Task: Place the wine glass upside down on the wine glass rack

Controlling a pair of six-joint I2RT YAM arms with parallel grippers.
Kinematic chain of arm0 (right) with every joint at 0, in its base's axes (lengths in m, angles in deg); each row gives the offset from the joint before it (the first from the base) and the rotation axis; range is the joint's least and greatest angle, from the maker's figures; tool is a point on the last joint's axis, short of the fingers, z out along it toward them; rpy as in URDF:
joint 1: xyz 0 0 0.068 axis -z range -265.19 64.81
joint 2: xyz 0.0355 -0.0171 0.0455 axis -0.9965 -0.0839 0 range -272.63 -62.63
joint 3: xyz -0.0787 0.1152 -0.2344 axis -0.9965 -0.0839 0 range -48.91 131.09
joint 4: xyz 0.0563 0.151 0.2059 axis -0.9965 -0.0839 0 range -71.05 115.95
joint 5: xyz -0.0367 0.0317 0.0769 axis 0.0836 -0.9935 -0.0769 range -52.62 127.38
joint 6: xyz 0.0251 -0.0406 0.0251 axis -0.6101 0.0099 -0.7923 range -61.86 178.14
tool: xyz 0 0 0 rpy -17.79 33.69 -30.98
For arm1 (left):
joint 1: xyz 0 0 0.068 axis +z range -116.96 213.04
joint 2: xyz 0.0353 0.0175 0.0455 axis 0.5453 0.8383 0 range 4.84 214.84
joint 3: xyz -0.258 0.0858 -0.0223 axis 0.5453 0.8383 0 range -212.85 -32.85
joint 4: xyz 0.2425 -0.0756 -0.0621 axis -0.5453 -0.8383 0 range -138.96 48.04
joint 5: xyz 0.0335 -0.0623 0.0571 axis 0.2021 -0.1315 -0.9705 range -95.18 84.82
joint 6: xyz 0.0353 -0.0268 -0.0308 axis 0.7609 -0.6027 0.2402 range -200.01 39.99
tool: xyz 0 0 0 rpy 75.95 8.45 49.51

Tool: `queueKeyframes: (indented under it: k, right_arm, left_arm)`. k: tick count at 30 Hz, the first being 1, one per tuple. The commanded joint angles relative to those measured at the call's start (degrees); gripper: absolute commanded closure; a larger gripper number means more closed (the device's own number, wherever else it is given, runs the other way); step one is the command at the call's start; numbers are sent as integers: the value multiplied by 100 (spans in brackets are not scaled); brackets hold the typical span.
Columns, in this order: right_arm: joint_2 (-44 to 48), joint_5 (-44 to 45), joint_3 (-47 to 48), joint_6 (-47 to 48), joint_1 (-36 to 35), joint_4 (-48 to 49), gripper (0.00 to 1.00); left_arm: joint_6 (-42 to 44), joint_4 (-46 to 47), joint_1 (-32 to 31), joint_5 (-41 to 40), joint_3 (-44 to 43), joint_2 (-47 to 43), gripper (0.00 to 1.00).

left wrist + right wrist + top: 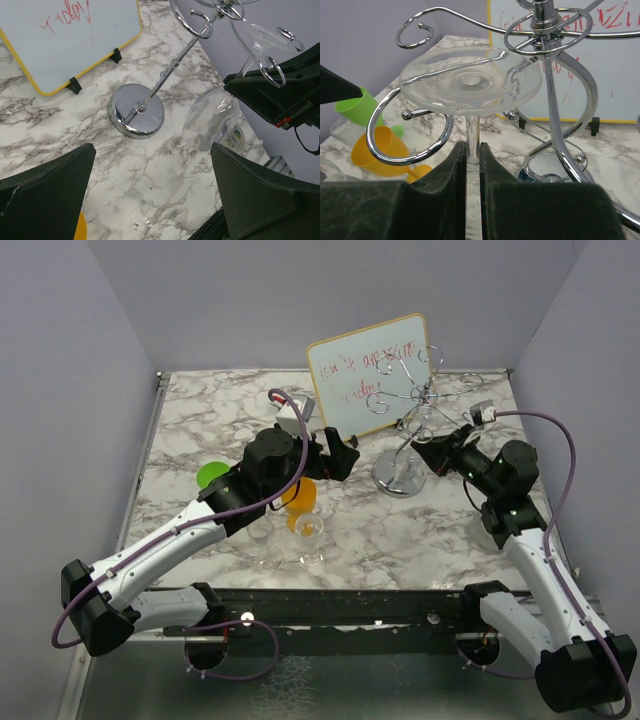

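Veined marble (200,420) underlies a clear inverted wine glass (470,80) and curled chrome rack (136,110).

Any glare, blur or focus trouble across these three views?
Top external: even, soft light, sharp throughout. Left wrist: the wine glass rack has a glaring mirror base; the wine glass bowl reads faint. Right wrist: the right gripper fills the bottom, dark; glass foot crisp.

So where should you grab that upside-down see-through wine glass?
Grab the clear wine glass by its thin stem, from the side, under the round foot, where the right gripper is shut on it. The bowl is wide, and the foot must stay free for a curled arm of the silver wire rack.
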Motion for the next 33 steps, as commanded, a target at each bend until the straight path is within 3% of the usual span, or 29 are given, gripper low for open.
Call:
queueKeyframes:
  k: [1,19,28,33]
  right_arm:
    - [-23,-351,255,-266,-67,180,99]
    - [67,-1385,51,-597,-84,895,99]
    - [535,-990,-191,-418,-84,604,99]
    - [809,-104,-429,-502,-80,510,99]
  left_arm:
    - [-59,-5,39,129,99,-13,1]
    - [-55,-27,80,148,131,-27,1]
    - [-46,-23,98,144,109,-33,1]
    - [-46,-18,109,195,93,-44,1]
